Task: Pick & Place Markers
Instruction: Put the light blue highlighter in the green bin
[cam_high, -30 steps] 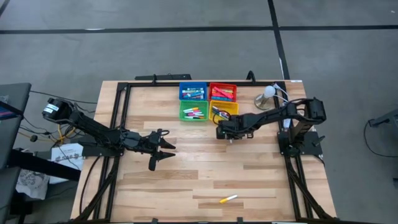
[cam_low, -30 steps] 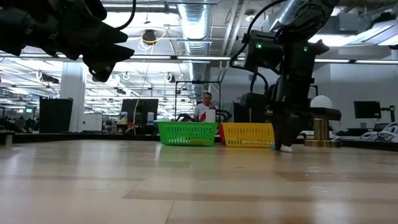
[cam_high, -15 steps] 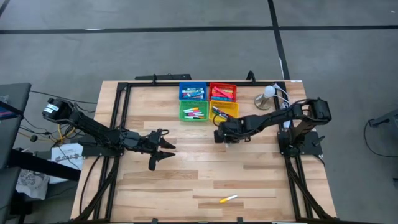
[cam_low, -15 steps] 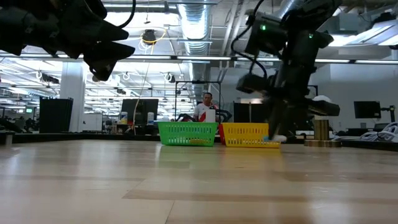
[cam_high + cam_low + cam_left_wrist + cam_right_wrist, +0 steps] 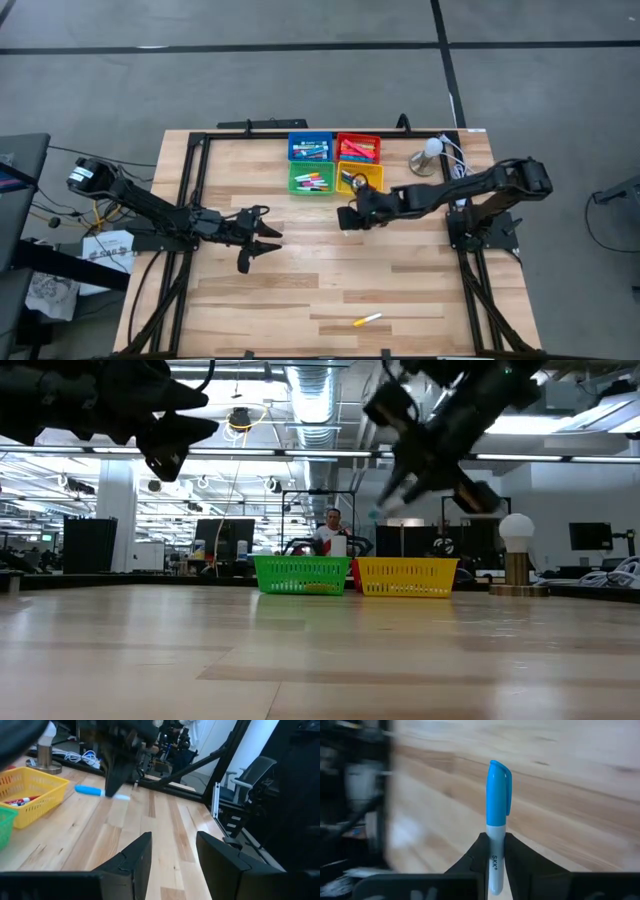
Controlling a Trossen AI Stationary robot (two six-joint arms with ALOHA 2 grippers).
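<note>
now a blue-capped marker (image 5: 497, 827) is being pinched in the right pincer (image 5: 349, 217) above the tabletop (image 5: 420, 290); carrying to the blue tray (image 5: 310, 147) is being called for next.

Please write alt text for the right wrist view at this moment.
The right hand is shut on a blue-capped marker with a white barrel, which sticks out straight ahead between the two dark fingers. Behind it is the light wooden tabletop, smeared by motion.
</note>
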